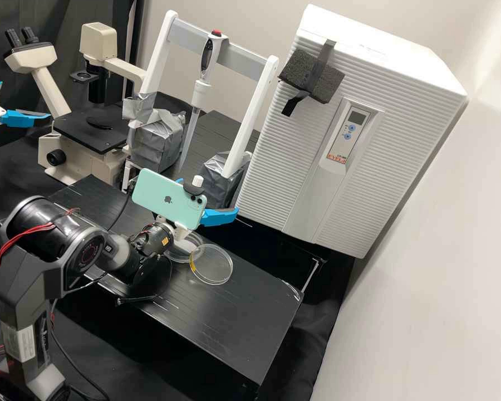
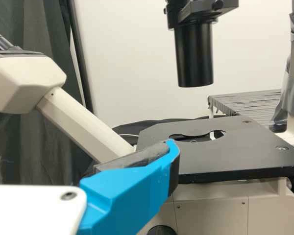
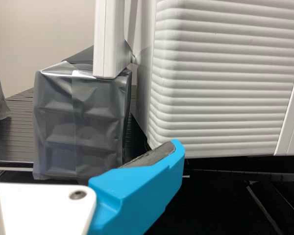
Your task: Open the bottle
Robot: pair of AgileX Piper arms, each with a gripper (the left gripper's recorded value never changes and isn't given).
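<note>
A small white cap (image 1: 197,180), seemingly the bottle's top, peeks over the mint green phone (image 1: 170,198) mounted on my right arm; the body below it is hidden. My right gripper (image 1: 201,199) hovers over the black bench near the grey taped block, open. One blue finger (image 3: 142,188) shows in the right wrist view, facing the ribbed white machine. My left gripper (image 1: 19,101) is open at the far left beside the microscope, and a blue finger (image 2: 137,181) points at the black stage (image 2: 225,147).
Two clear petri dishes (image 1: 211,264) lie on the black platform (image 1: 234,317) just below the right gripper. A white pipette stand (image 1: 245,61) with taped grey bases (image 1: 220,178) is behind. The big white machine (image 1: 345,128) blocks the right. The microscope (image 1: 83,133) stands at the back left.
</note>
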